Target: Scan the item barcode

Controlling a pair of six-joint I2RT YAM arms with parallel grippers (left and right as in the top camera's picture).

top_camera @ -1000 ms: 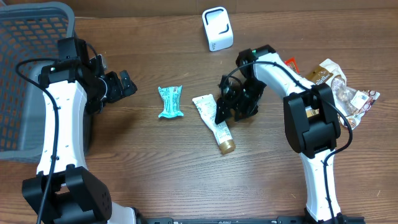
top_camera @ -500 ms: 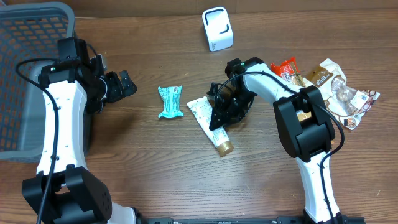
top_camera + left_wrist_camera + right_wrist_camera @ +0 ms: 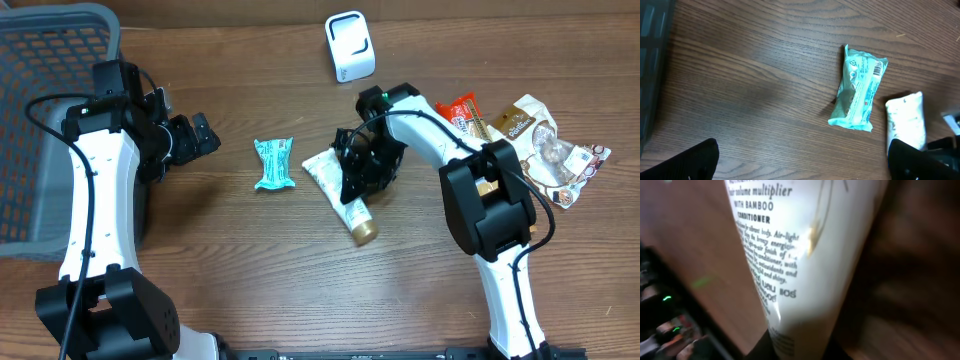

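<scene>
A white conditioner tube [image 3: 352, 213] with a gold cap lies mid-table, its flat end toward the teal snack packet [image 3: 274, 163]. My right gripper [image 3: 360, 170] sits over the tube's middle, shut on it. In the right wrist view the tube [image 3: 805, 240] fills the frame and runs down between the dark fingers of the right gripper [image 3: 800, 347]. The white barcode scanner [image 3: 350, 45] stands at the far edge. My left gripper [image 3: 200, 135] hangs open to the left of the packet, holding nothing. Its wrist view shows the packet [image 3: 860, 90] and the tube's flat end [image 3: 907, 120].
A grey plastic basket [image 3: 40, 60] fills the far left corner beside the left arm. Several snack packets [image 3: 530, 135] lie piled at the right, behind the right arm. The left gripper [image 3: 802, 160] hovers over bare wood.
The right gripper swung left from beside the tube onto its middle and closed on it, and the tube's flat end shifted slightly. The left arm stayed still.
</scene>
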